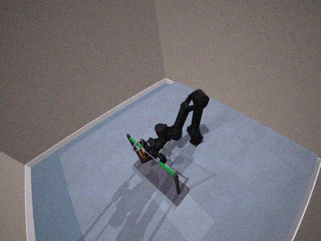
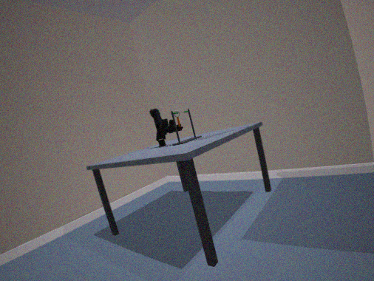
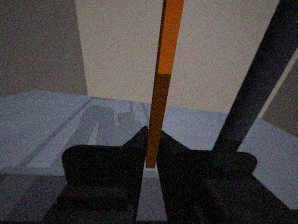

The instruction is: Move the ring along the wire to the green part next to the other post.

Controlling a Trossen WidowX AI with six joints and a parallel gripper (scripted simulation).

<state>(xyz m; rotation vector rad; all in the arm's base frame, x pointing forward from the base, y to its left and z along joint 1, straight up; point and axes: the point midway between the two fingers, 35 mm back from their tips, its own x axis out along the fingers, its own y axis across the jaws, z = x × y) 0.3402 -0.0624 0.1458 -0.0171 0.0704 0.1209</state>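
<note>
At the far post (image 1: pixel 129 138), gripper (image 3: pixel 151 150) clamped on the low end of the orange handle (image 3: pixel 162 85), ring (image 1: pixel 137 145) hanging on the green wire section (image 1: pixel 134 141) there.

Risk from here: grip sits near the handle's bottom tip, so the handle could pivot or slip between the fingers once the arm starts moving, tilting the ring into the thin grey wire (image 1: pixel 151 156) mid-span. The near post (image 3: pixel 255 85) is just beside the gripper; clipping it is allowed but could jolt the ring. Goal is the green section (image 1: pixel 167 168) by the other post (image 1: pixel 177 183) on the surface (image 1: pixel 254 152).
</note>
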